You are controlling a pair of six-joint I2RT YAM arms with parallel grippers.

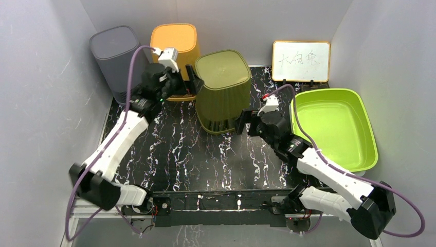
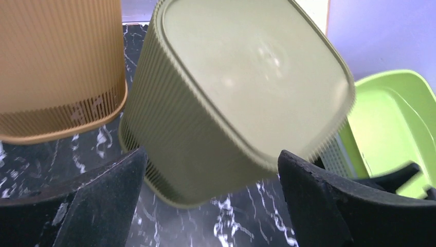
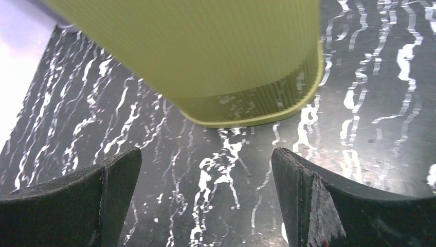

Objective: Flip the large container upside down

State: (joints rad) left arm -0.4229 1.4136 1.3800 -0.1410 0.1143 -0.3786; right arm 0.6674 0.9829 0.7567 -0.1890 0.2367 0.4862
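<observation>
Olive container [image 1: 223,92] base-up, axis near vertical (possibly tilted); left fingers [image 2: 103,195] wide open, empty, at its top edge; right fingers [image 3: 319,206] open, empty, facing lower rim.

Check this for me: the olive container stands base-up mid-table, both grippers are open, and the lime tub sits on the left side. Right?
Not quite: the lime tub sits on the right side, as the top external view shows. The rest holds: the olive container stands base-up mid-table, and the left gripper and right gripper are open.
</observation>
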